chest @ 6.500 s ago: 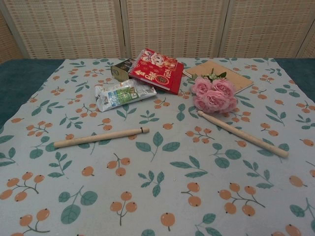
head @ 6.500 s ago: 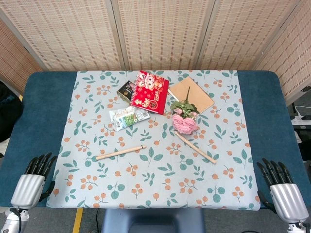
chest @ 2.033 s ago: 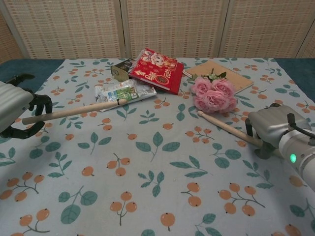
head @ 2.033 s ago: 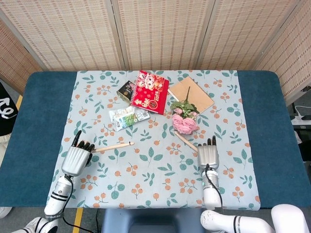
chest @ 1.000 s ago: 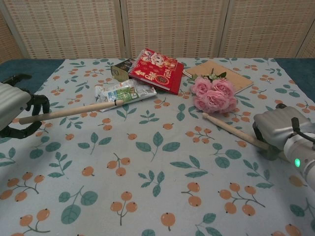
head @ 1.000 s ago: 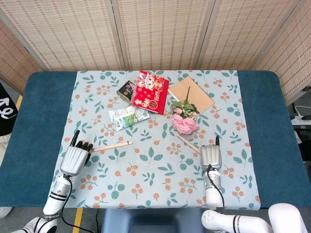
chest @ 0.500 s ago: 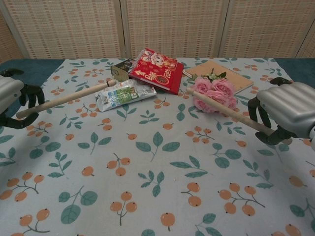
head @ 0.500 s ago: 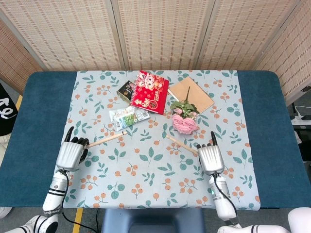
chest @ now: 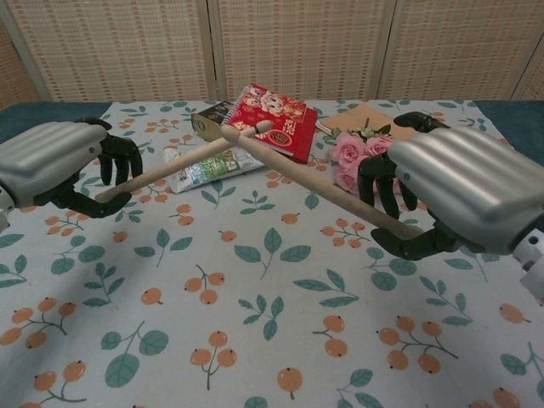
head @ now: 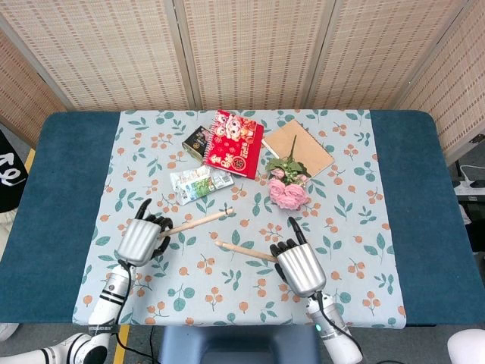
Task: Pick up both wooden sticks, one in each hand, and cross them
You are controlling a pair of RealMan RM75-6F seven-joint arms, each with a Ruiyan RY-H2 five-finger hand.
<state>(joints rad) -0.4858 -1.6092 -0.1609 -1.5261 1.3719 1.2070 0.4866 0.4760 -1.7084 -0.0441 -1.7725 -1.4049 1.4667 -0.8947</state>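
Observation:
My left hand (head: 140, 241) grips one wooden stick (head: 198, 221) by its left end; the stick points right and away, lifted off the cloth. My right hand (head: 301, 267) grips the other wooden stick (head: 246, 249), which points left. In the chest view the left hand (chest: 51, 161) and right hand (chest: 463, 195) hold both sticks raised. There the left stick (chest: 178, 166) and the right stick (chest: 314, 183) overlap near their far tips, in front of the red booklet. From the head view a small gap separates the two tips.
A red booklet (head: 235, 144), a dark box (head: 198, 140), a snack packet (head: 199, 183), pink roses (head: 288, 191) and a brown notebook (head: 298, 146) lie at the back of the floral cloth (head: 250, 303). Blue table surface (head: 68, 189) borders the cloth on both sides.
Both hands have moved inward toward the middle with their sticks. The stick tips have come close together and now overlap in the chest view.

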